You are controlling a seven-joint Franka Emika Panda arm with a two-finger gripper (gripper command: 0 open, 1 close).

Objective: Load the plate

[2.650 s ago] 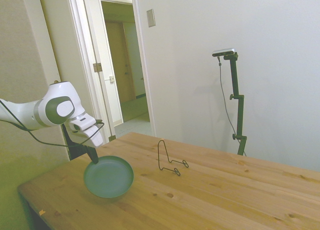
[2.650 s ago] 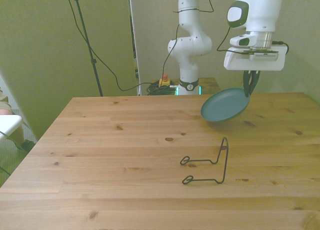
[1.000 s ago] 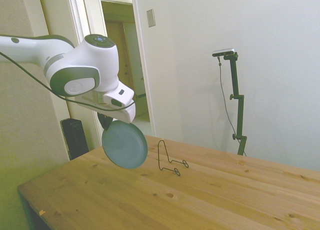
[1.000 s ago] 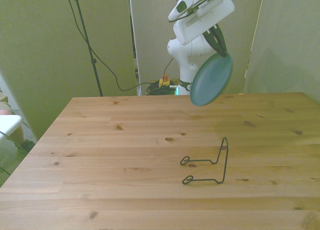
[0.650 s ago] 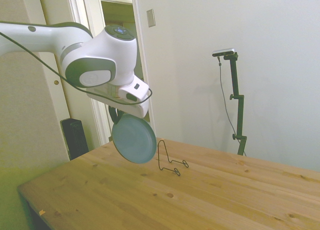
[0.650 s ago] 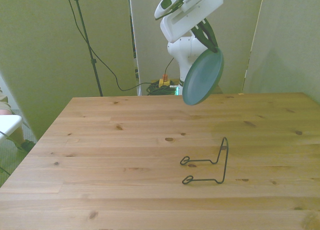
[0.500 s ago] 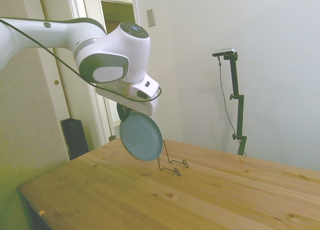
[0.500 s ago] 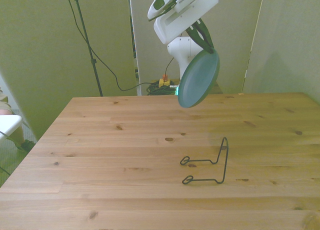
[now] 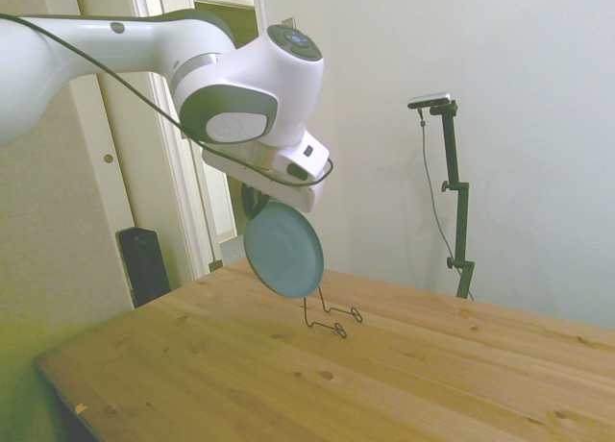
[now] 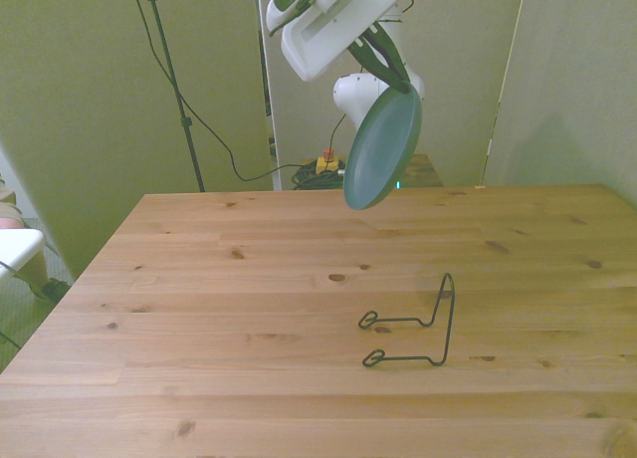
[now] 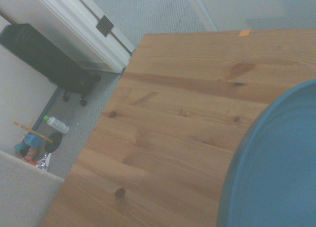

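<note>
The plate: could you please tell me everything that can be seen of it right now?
The plate is round, shallow and matte sage-green, plain, with a low raised rim. It hangs tilted almost on edge in the air above the wooden table, touching neither the table nor the black wire stand. The gripper pinches its upper rim, and nothing else touches it. The wrist view shows part of its blurred curved rim and a broad part of its face.

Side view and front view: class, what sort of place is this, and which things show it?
Probably a robotics lab set up in an ordinary indoor room. A white robot arm holds a green plate in its gripper above a bare wooden table bearing only a wire stand, with a doorway behind.
</note>
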